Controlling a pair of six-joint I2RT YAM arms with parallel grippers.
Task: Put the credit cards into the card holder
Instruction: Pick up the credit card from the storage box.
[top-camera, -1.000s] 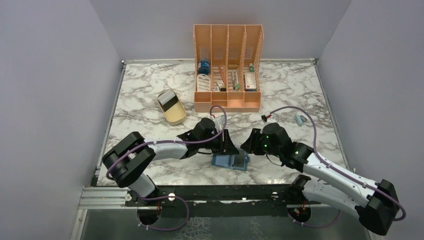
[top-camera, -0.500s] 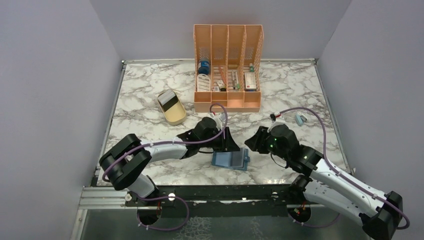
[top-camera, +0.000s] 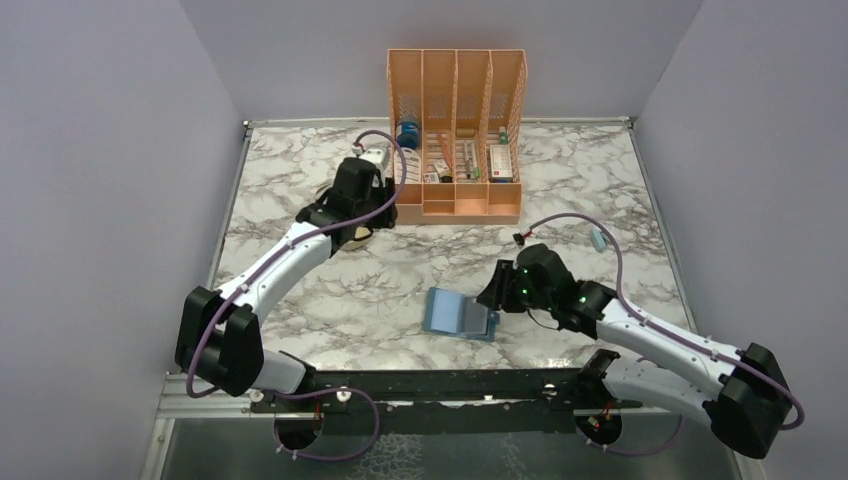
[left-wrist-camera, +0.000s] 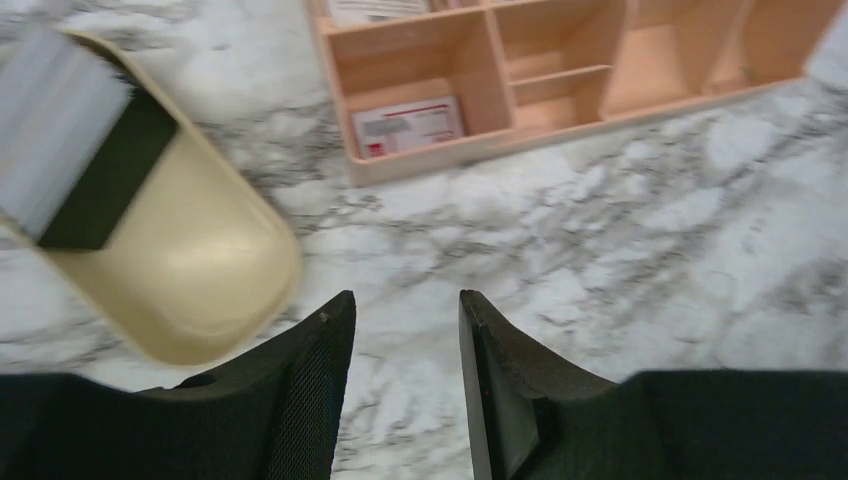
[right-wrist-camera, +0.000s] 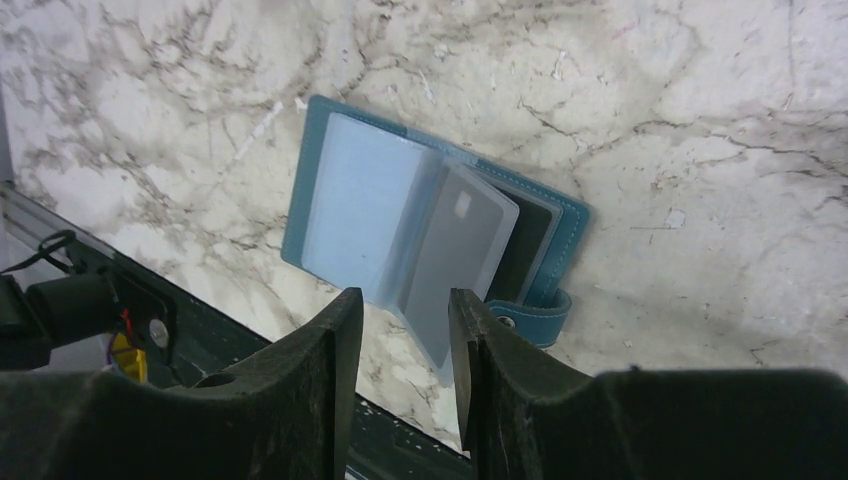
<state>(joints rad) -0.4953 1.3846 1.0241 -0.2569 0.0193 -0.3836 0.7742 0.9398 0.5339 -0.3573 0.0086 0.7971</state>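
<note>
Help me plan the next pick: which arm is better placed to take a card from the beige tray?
Left. The left pincer, open, hovers right beside the tray holding the cards; the right pincer is over the open card holder, far away.

credit cards (left-wrist-camera: 108, 186) in tray (left-wrist-camera: 200, 275), left of organiser (left-wrist-camera: 470, 85)

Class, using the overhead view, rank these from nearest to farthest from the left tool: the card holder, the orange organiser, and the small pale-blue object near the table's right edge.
1. Orange organiser, just right of the left tool.
2. Card holder, towards the front, centre.
3. Small pale-blue object, far right edge.
</note>
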